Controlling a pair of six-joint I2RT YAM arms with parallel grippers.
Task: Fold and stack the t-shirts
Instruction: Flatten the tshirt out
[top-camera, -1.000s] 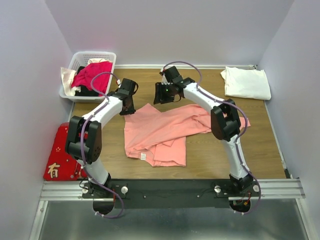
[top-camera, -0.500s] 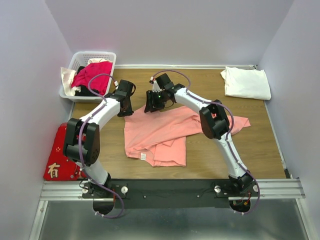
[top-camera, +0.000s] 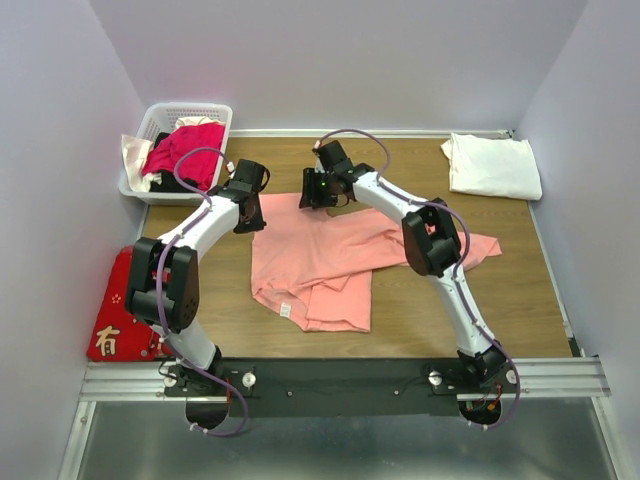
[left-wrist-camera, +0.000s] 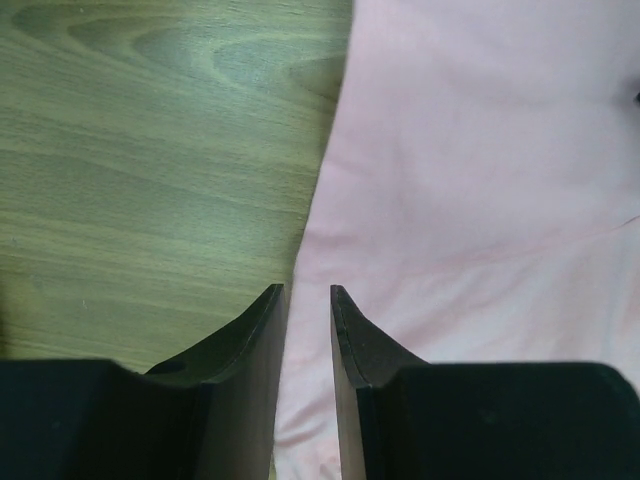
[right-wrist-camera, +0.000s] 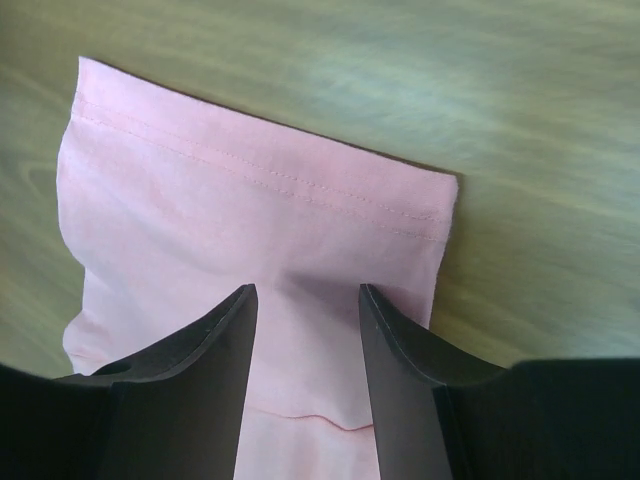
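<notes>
The salmon-pink t-shirt (top-camera: 320, 255) lies partly spread on the middle of the wooden table, with folds along its front edge. My left gripper (top-camera: 252, 212) sits at the shirt's far left edge. In the left wrist view (left-wrist-camera: 307, 290) its jaws stand a narrow gap apart with pink cloth (left-wrist-camera: 480, 180) between them. My right gripper (top-camera: 312, 190) is over the far sleeve. In the right wrist view (right-wrist-camera: 305, 288) its jaws stand apart astride the flat sleeve (right-wrist-camera: 250, 200). The white t-shirt (top-camera: 492, 165) lies folded at the back right.
A white basket (top-camera: 190, 108) with red, white and dark clothes stands at the back left. A flat red cloth with gold characters (top-camera: 120, 305) lies at the front left. Grey walls close in the table (top-camera: 420, 310) on three sides.
The right gripper swung left and then back toward the far side, and the shirt's far left part is now drawn out flatter with its sleeve spread. The left gripper shifted slightly to the left.
</notes>
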